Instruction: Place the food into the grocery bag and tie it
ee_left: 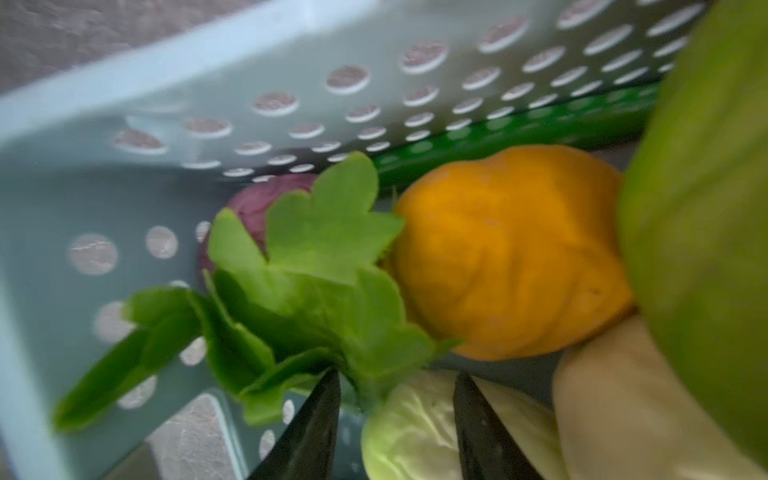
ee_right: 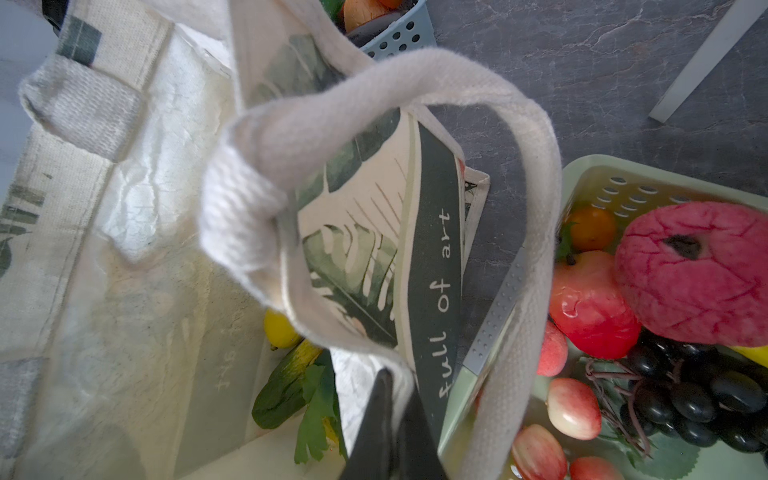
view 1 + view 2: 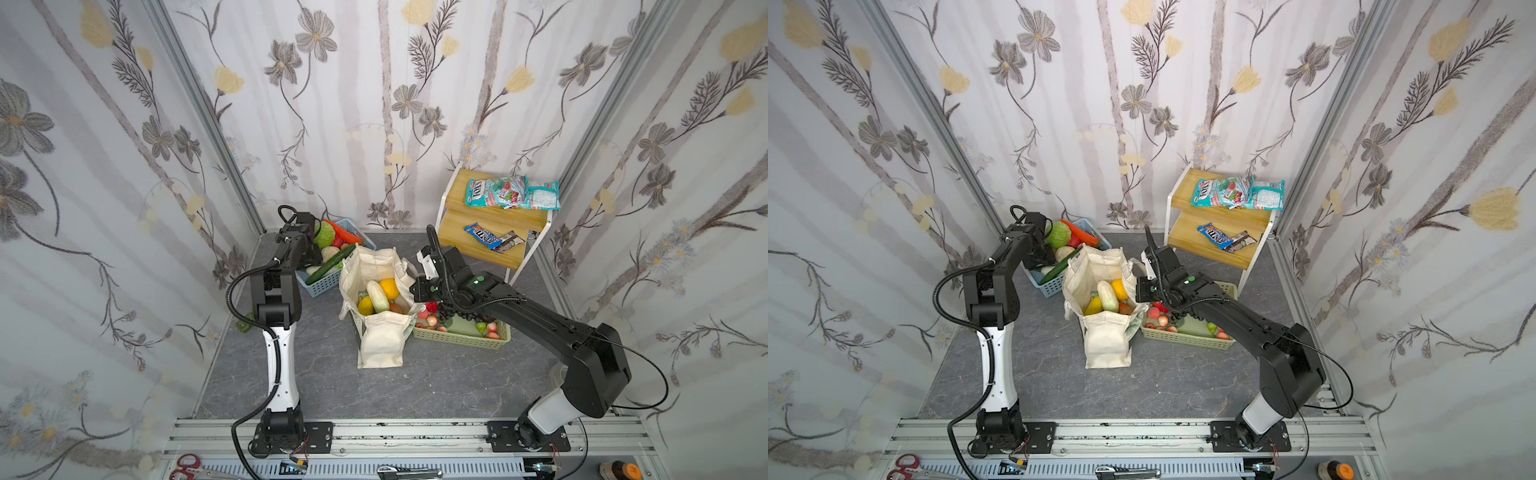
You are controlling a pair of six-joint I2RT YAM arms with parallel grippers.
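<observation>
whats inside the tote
Inside the tote: a pale vegetable between an orange and a yellow fruit. Whatever lies beneath them is covered.

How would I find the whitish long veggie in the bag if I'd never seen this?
Look at the cream canvas bag standing open in the middle of the grey table, between the blue basket and the pale green basket. On top of its contents lies the pale white-green oblong vegetable. It is the only whitish piece there, lying between a yellow fruit and a round orange.
</observation>
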